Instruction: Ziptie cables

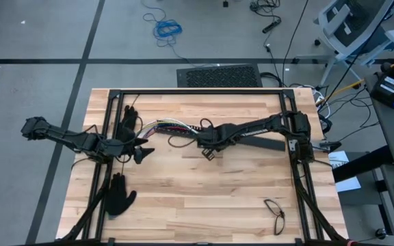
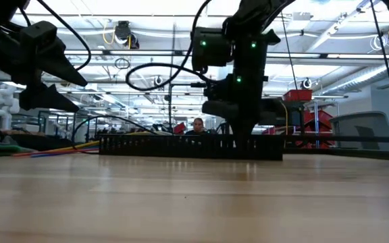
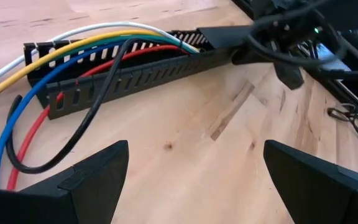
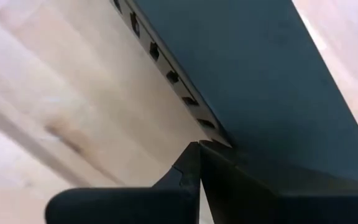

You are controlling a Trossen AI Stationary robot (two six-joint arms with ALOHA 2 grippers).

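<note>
The cables (image 1: 164,126), a bundle of white, yellow, green, blue, red and black wires (image 3: 104,38), lie partly in a long black slotted bar (image 3: 135,71) near the table's far left. Their free ends trail off toward the left (image 2: 53,150). My left gripper (image 1: 142,152) hovers open just near of them, its fingers (image 3: 92,174) spread wide and touching nothing. My right gripper (image 1: 208,150) is shut and points straight down onto a black bar (image 1: 252,142) at mid-table (image 2: 245,138). I see no straight ziptie. My right gripper (image 4: 197,149) comes from above, pointing down, and its shut fingertips meet the slotted edge of the black bar (image 4: 219,138). The bar lies flat on the table. I cannot tell whether anything sits between the fingers.
Two black gloves lie on the table's left side, one far (image 1: 130,121) and one near (image 1: 120,195). A pair of dark-framed glasses (image 1: 275,212) rests near the near right corner. Bare wood (image 1: 204,191) spans the near half. A black frame (image 1: 197,91) rims the table.
</note>
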